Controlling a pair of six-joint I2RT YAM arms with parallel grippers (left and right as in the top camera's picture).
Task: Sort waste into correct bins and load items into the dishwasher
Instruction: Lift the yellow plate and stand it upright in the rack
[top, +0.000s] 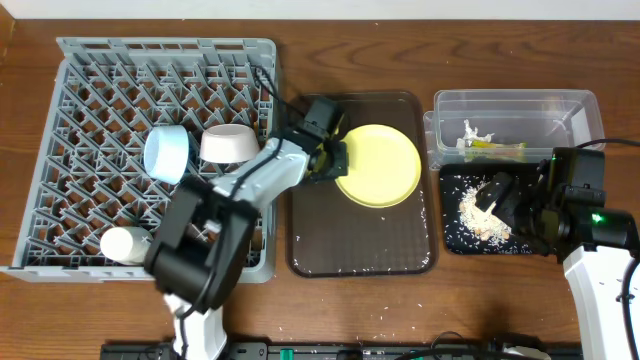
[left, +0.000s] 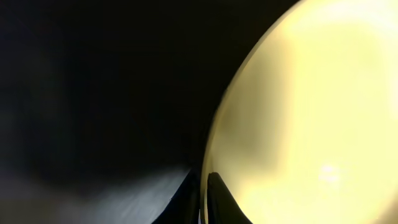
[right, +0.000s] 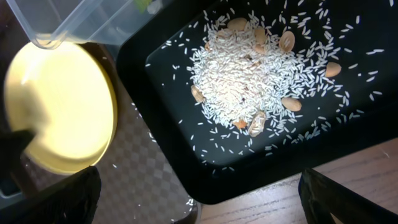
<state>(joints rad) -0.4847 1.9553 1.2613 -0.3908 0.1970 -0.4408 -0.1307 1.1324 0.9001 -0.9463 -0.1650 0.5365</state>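
1. Found blue bowl, beige bowl, white cup in rack.
2. Saw wrapper in clear tub, crumbs in black tray under spread right gripper.
3. Noted yellow plate on brown tray, pinched by left gripper.

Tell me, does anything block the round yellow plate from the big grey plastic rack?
Nothing visible does. Between the round yellow plate and the grey plastic rack lie only bare dark brown tray, the rack's wall and the left arm and gripper. The left gripper is at the plate's edge.

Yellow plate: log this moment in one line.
plate: on brown tray | left gripper: at plate rim, grip unclear | right gripper: open over rice
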